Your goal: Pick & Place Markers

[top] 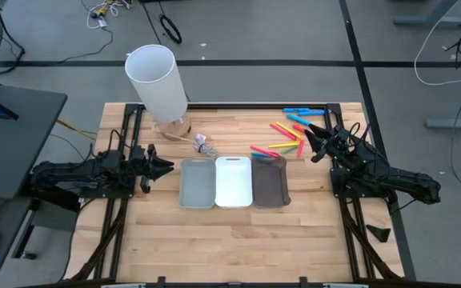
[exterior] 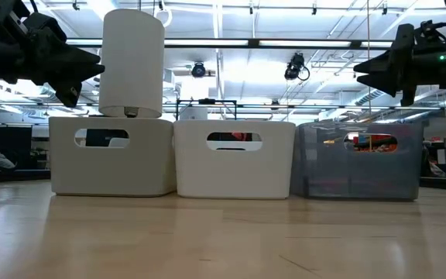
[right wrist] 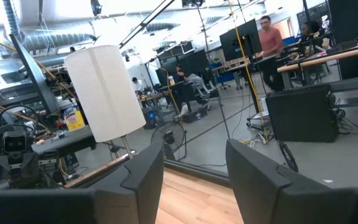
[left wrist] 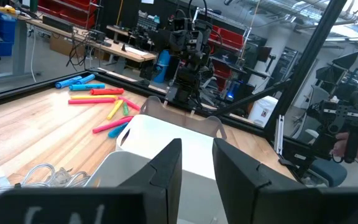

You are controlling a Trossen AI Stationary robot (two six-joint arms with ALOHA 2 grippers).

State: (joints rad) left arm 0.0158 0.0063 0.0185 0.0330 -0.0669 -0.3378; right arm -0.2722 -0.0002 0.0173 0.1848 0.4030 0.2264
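Note:
Several markers (top: pixel 285 132) in blue, yellow, orange, red and pink lie flat and scattered on the wooden table at its far right; the left wrist view shows these markers (left wrist: pixel 101 99) too. My left gripper (top: pixel 166 166) hovers level at the table's left, pointing at the trays, open with a narrow gap (left wrist: pixel 197 146) and nothing in it. My right gripper (top: pixel 309 146) hovers at the right, just beside the markers and above them, open (right wrist: pixel 194 149) and empty.
Three small trays stand side by side mid-table: grey (top: pixel 198 184), white (top: pixel 233 182) and dark (top: pixel 270 182). A tall white cylinder (top: pixel 157 80) stands at the far left on a round base, with a small tangle of wire (top: pixel 202 144) next to it.

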